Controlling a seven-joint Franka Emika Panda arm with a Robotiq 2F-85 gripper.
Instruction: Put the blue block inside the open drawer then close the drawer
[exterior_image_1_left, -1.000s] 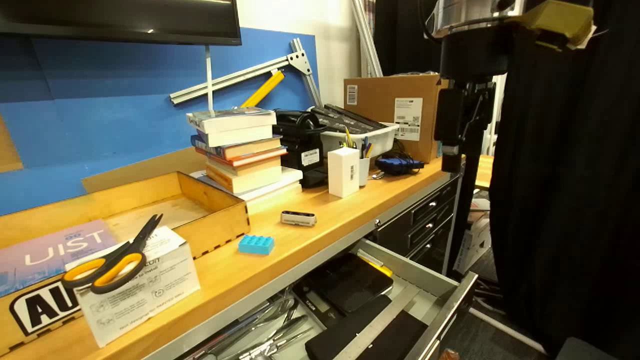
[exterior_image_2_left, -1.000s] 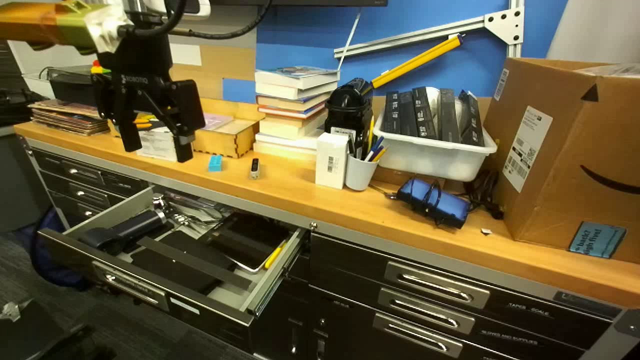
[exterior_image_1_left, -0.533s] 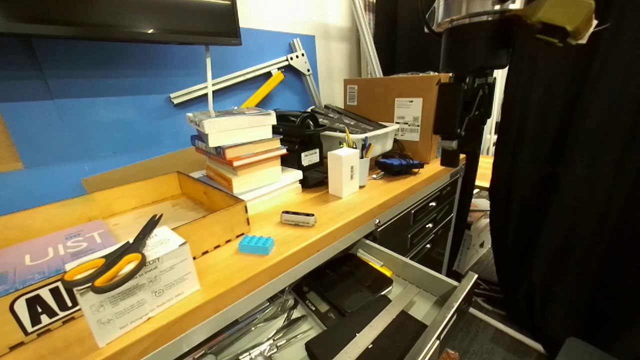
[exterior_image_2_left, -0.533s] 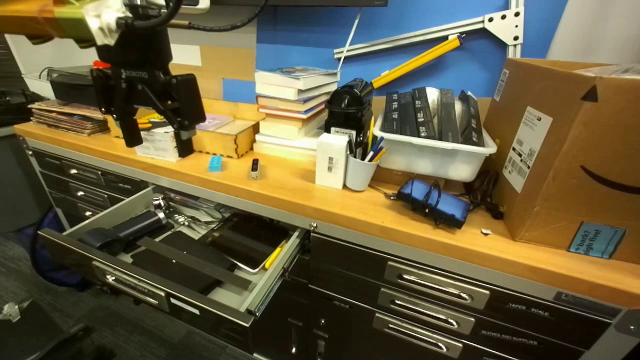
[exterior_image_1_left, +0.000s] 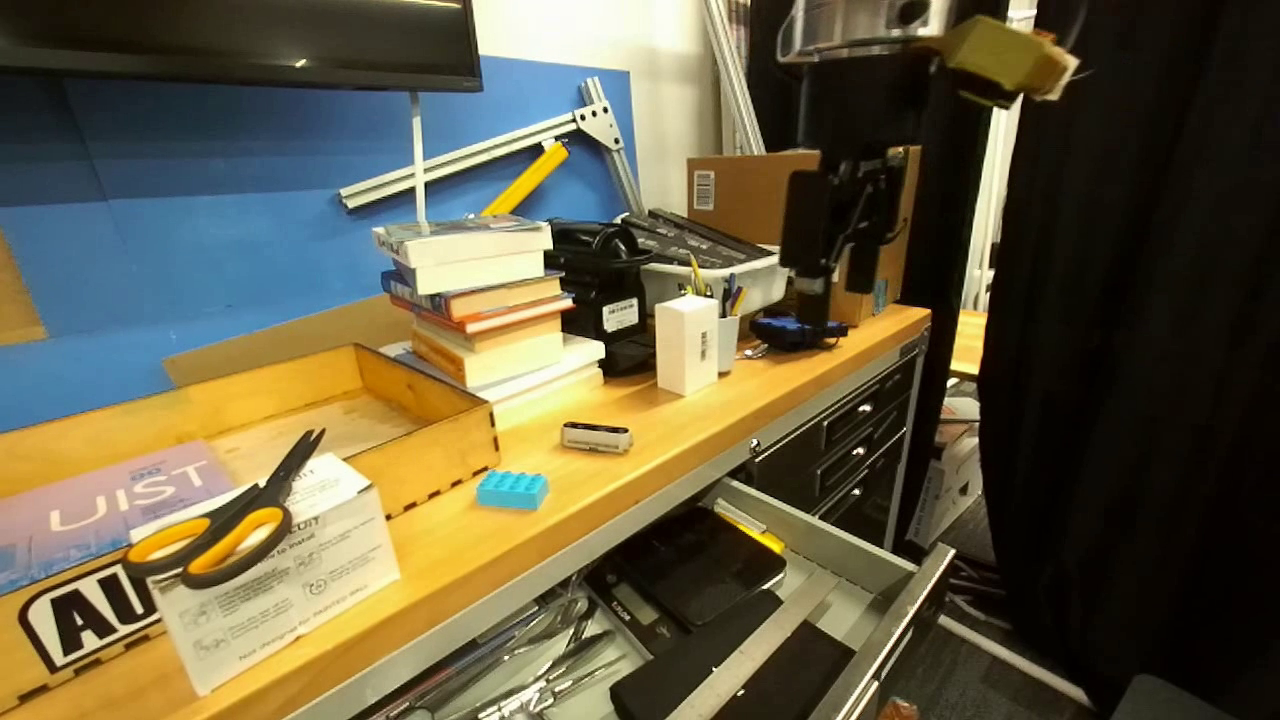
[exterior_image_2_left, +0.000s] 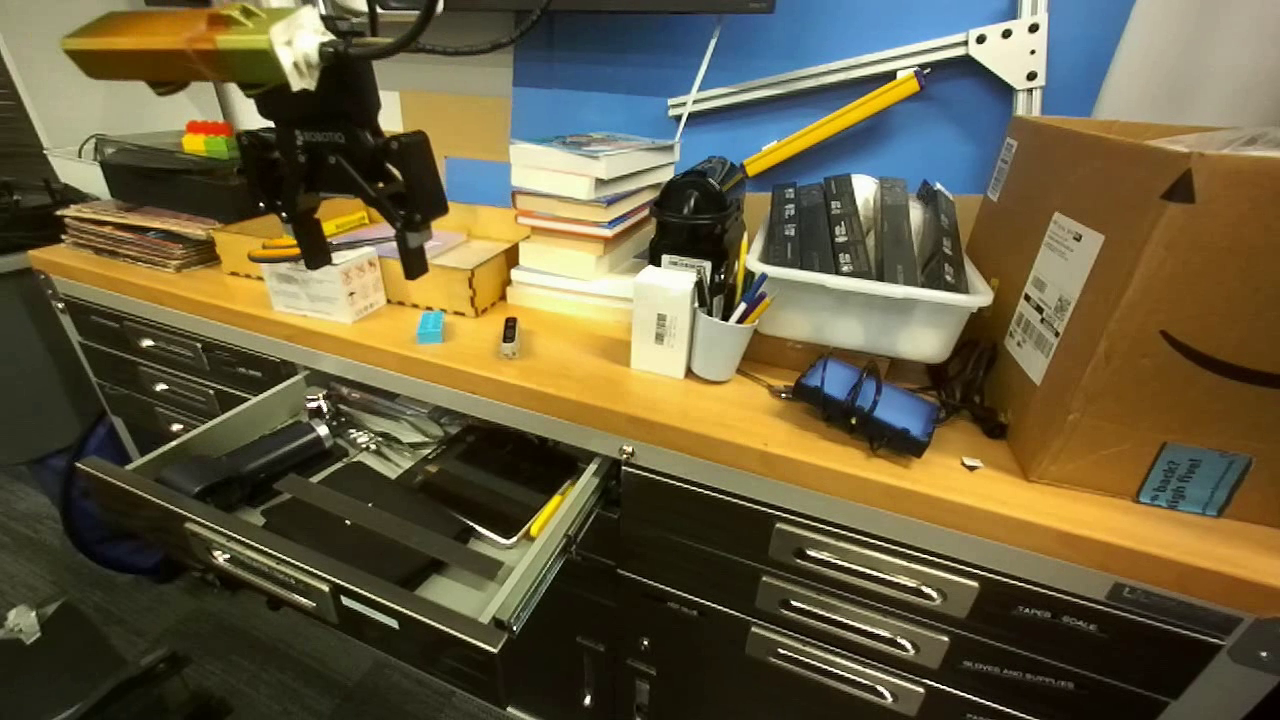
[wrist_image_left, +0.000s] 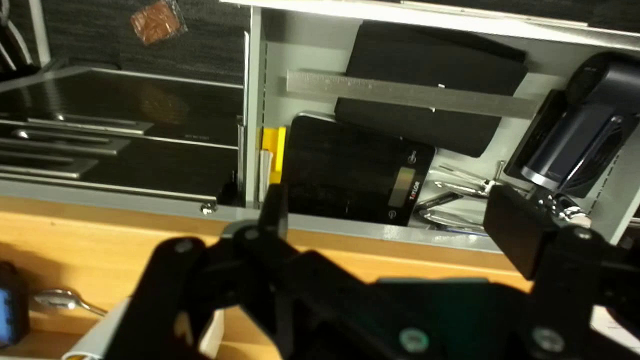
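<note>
Wood benchtop (exterior_image_2_left: 570, 380), blue wall panel (exterior_image_2_left: 600, 60) behind; gripper (exterior_image_2_left: 365, 258) in midair, jaws spread apart. In an exterior view, blue block (exterior_image_2_left: 430, 326) on benchtop @ 4–5 o'clock of gripper. From block, same view: sm. black-topped obj. (exterior_image_2_left: 510, 338) @ 3, printed white box (exterior_image_2_left: 325, 292) @ 10, book stack (exterior_image_2_left: 590, 222) @ 2, drawer (exterior_image_2_left: 300, 559) @ 7, pulled out, w/ ruler (wrist_image_left: 410, 94) in it per wrist view.
</note>
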